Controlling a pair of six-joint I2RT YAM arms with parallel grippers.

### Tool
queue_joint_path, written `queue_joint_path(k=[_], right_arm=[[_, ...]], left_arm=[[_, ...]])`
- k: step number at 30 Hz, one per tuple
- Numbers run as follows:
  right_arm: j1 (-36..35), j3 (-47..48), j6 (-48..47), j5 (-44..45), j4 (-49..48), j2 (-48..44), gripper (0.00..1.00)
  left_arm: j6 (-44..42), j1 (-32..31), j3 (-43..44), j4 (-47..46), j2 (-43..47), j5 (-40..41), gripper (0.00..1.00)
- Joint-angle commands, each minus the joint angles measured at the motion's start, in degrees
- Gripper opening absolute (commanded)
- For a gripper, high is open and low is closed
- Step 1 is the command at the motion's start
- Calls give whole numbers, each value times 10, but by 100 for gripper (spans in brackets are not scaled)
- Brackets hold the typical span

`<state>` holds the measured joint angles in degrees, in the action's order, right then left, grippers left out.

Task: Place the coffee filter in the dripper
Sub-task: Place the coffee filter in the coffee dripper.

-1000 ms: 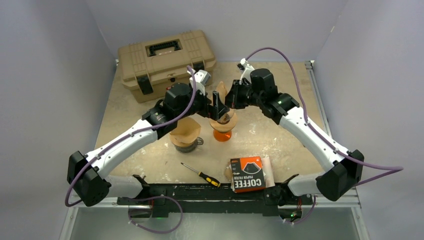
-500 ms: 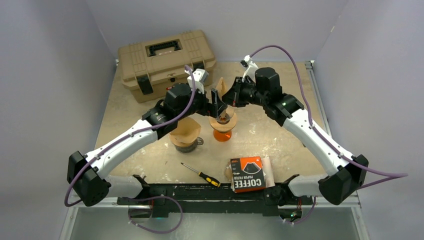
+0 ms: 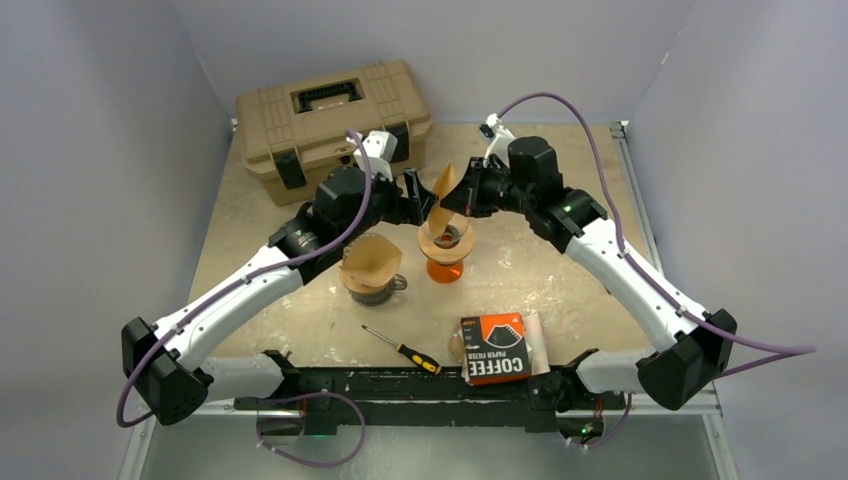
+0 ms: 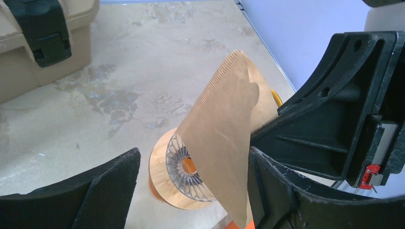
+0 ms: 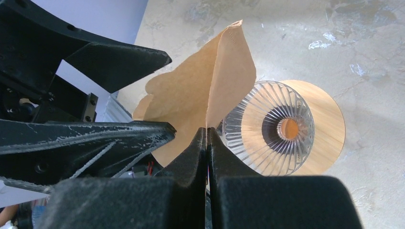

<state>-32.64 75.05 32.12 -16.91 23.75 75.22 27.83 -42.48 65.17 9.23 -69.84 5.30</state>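
Nearest to the arm bases, on the near side of the dripper (image 3: pixel 445 243) and a little to its right, a box of paper filters (image 3: pixel 494 348) lies flat on the counter (image 3: pixel 560 285). It is orange and black, with the word COFFEE on it. A screwdriver (image 3: pixel 401 349) with a yellow and black handle lies just beside the box, to the near-left of the dripper. Closer in, at the left of the dripper, stands a dark cup (image 3: pixel 372 292) with a brown paper cone sitting in its mouth. Cup and dripper are near but apart.

The dripper stands upright: a clear ribbed cone in a wooden ring, with an orange part below. In the right wrist view its ribs and centre hole show uncovered.

The coffee filter (image 3: pixel 447 187) is in the air just above the far rim of the dripper, tilted, with its pointed end up. The right gripper (image 5: pixel 206 138) holds it, its jaws pressed together on the lower edge of the paper. Whether the paper touches the rim, I cannot tell. The left gripper (image 3: pixel 417 197) is at the far-left of the dripper, just beside the filter. Its jaws are spread wide, one on each side of the paper in the left wrist view, and they do not pinch it.

Farthest, to the far-left of the dripper and well apart from it, a tan toolbox (image 3: pixel 333 112) sits closed, with black latches.
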Motion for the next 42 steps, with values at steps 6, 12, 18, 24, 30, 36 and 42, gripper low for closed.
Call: queue_joint_path(k=[6, 12, 18, 24, 30, 36, 42], right_arm=[[-3, 12, -11, -1, 3, -14, 0], [-3, 10, -12, -2, 0, -11, 0], [-3, 6, -9, -12, -11, -9, 0], [-3, 10, -12, -7, -8, -8, 0], [-2, 9, -15, -7, -9, -6, 0], [-3, 9, -20, 2, -5, -8, 0], [-3, 14, -35, 41, 4, -12, 16]], left_arm=[[9, 0, 38, 14, -15, 64, 68], [4, 0, 40, -8, -26, 24, 70], [-29, -3, 56, 11, -45, 4, 58], [-60, -12, 78, 55, -54, 53, 42], [-66, -11, 80, 67, -51, 72, 15], [-65, -11, 80, 67, -54, 66, 0], [-55, -12, 85, 64, -55, 42, 0]])
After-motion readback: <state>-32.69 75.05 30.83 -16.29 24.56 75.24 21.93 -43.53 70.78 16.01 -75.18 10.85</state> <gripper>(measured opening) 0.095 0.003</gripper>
